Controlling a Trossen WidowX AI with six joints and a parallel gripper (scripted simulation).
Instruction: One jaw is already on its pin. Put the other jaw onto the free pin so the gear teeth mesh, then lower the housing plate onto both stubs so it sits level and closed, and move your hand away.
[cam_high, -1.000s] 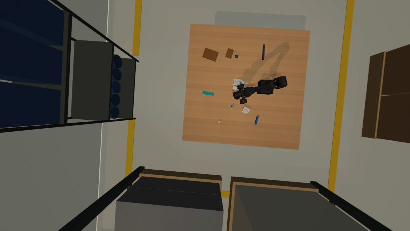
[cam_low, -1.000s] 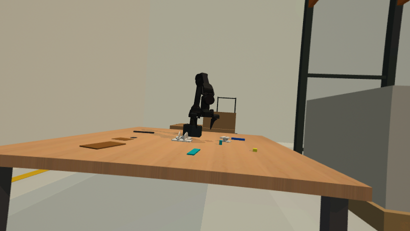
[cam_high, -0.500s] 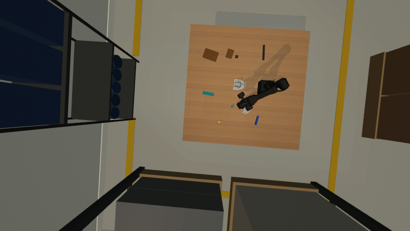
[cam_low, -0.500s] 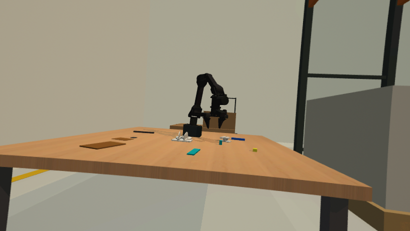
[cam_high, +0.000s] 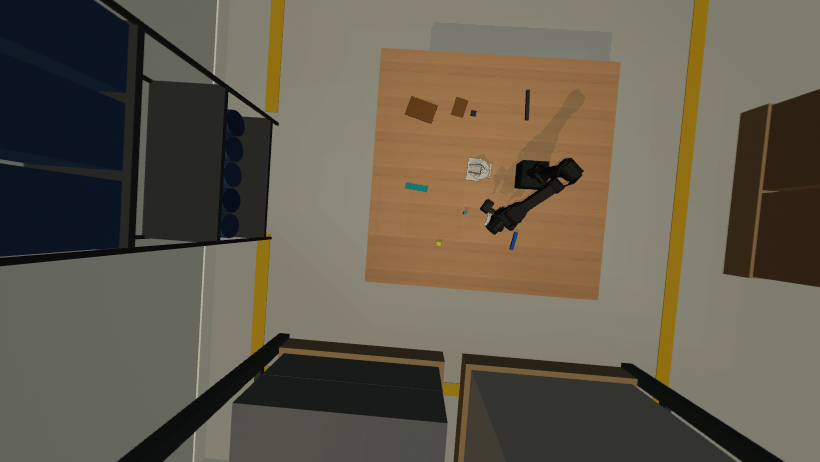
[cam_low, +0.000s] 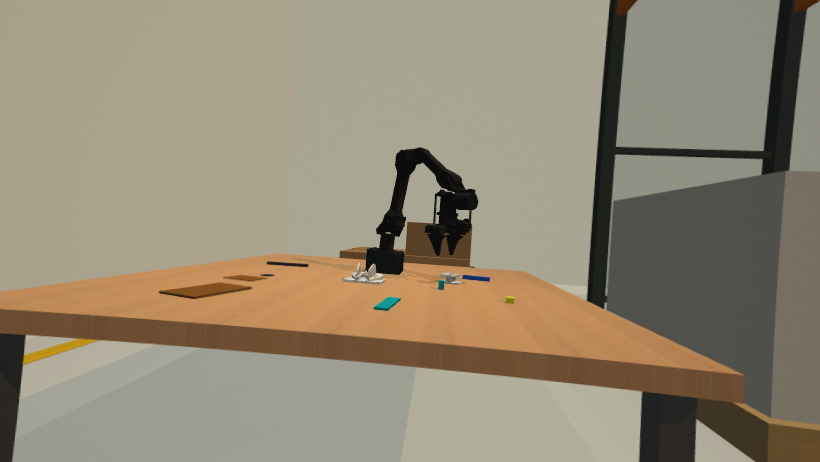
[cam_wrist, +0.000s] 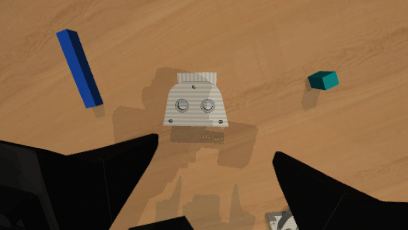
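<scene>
The white housing plate (cam_wrist: 195, 95) (cam_low: 450, 278), with two round holes and a ribbed edge, lies on the table beyond my fingertips in the wrist view. It is partly hidden by the arm in the top view. My gripper (cam_wrist: 216, 148) (cam_low: 445, 253) is wide open and empty, pointing down well above the table near the plate. The white base (cam_high: 469, 175) (cam_low: 350, 280) with the pale jaws (cam_low: 371, 270) on it stands in front of the arm's mount. Only a corner of the base shows at the wrist view's lower edge, behind a finger. I cannot tell whether the gear teeth mesh.
A blue bar (cam_high: 513, 241) (cam_low: 476, 278) (cam_wrist: 80, 70) and a small teal block (cam_low: 441, 285) (cam_wrist: 324, 80) lie on either side of the plate. A yellow cube (cam_high: 438, 243), a teal strip (cam_high: 416, 187), two brown pieces and a black bar (cam_high: 527, 105) lie farther off.
</scene>
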